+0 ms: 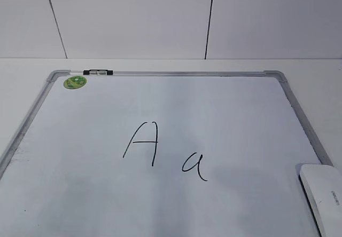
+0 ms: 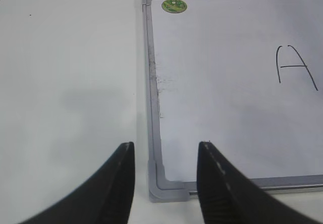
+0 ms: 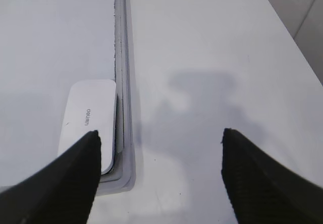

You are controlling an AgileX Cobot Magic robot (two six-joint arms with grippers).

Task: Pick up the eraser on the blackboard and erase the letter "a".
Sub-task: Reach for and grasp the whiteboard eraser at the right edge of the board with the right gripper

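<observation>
exterior view: white rounded eraser [image 1: 322, 194]

My left gripper [image 2: 165, 183] shows in the left wrist view as two matte black fingers [image 2: 108, 193], broad at the bottom edge and tapering in a curve to narrow tips, the right-hand one carrying a pale worn line and small light specks along its inner edge. My right gripper [image 3: 160, 158] shows in the right wrist view as two black fingers [image 3: 65, 183] of the same wedge shape, their surfaces dull and slightly grainy, with faint grey highlights along the upper edges. No cables, screws or printed markings are visible on either pair.
</observation>
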